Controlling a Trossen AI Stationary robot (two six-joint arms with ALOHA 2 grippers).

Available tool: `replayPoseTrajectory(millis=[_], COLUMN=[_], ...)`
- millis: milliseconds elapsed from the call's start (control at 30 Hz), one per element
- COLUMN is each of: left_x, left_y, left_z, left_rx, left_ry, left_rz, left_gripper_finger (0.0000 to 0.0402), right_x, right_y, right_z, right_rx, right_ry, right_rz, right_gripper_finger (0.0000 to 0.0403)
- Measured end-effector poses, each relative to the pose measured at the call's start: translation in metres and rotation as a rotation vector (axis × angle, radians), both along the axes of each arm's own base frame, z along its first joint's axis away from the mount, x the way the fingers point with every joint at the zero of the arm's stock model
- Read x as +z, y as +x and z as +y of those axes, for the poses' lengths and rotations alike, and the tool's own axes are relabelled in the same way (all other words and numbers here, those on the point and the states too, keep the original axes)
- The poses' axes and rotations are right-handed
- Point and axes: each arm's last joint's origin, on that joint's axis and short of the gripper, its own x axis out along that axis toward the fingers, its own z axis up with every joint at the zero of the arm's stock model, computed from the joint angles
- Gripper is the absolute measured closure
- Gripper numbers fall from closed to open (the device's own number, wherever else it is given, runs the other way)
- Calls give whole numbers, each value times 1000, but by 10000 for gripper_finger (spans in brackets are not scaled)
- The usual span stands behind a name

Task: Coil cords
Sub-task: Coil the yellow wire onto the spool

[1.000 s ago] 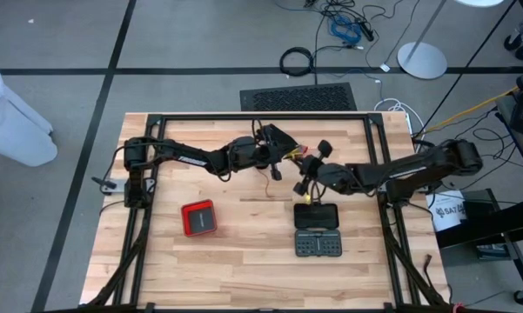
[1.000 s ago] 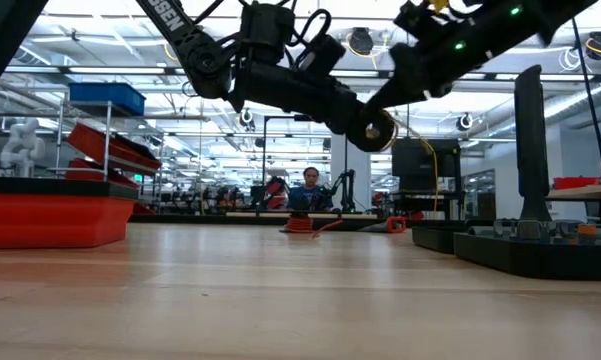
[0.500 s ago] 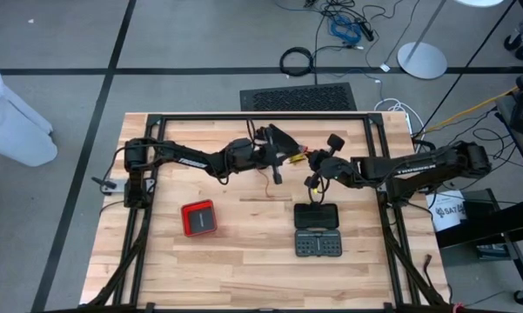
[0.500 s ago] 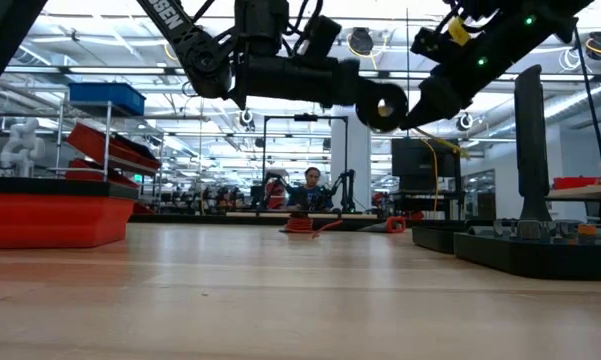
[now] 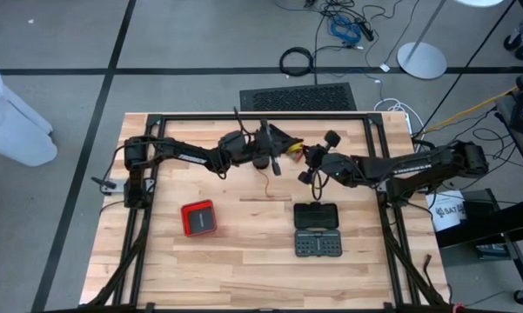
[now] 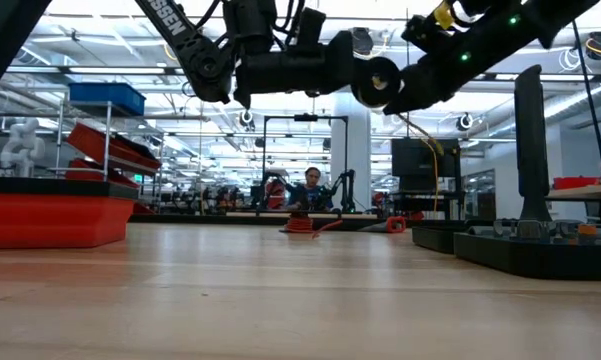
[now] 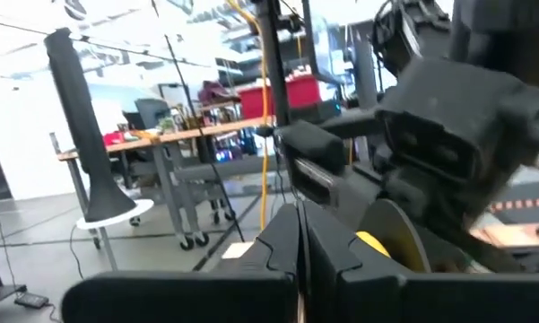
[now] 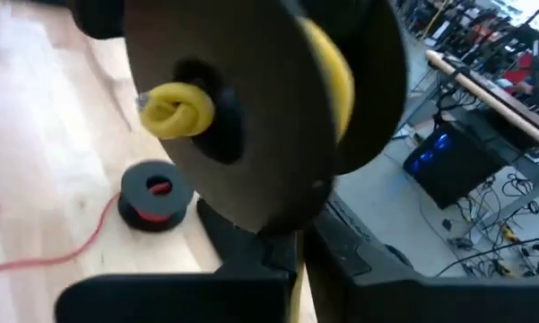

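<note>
A pale wooden worktop [image 5: 244, 261] framed by black rails is seen from above on a grey floor crossed by dark lines; in the low view a wide workshop hall with benches and ceiling lights lies behind it, and a person is seated far off at centre

The letters "SSEN" are read on an arm at the upper left of the low view

The left hand [image 5: 275, 158] and the right hand [image 5: 308, 162] are raised above the worktop and meet just above centre of the high view, each with its fingers pressed together. A black reel [image 8: 278, 117] wound with yellow cord [image 8: 172, 108] is seen just past the right hand's fingers; whether it is gripped cannot be told

A reddish-orange cord [image 5: 272, 184] lies loose on the worktop below the hands, and a small round bundle [image 8: 152, 194] with a red tail rests near the edge

A red box [image 5: 198, 217] and a black case [image 5: 318, 229] sit lower down, with bare wood around them
</note>
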Motion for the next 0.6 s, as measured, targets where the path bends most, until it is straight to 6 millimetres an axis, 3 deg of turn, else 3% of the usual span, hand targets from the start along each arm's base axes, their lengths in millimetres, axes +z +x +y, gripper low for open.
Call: replayPoseTrajectory(millis=[233, 367, 600], left_x=[4, -9, -50], left_y=[-2, 2, 10], left_z=[9, 10, 15], left_rx=[101, 120, 122], left_ry=[62, 112, 138], left_rz=[12, 110, 253], left_gripper_finger=[395, 395, 395], right_x=[-35, -59, -80], right_y=[11, 17, 31], right_z=[-2, -3, -3], right_rx=[42, 26, 13], right_ry=[69, 91, 114], right_rz=[-118, -135, -182], right_gripper_finger=[373, 372, 372])
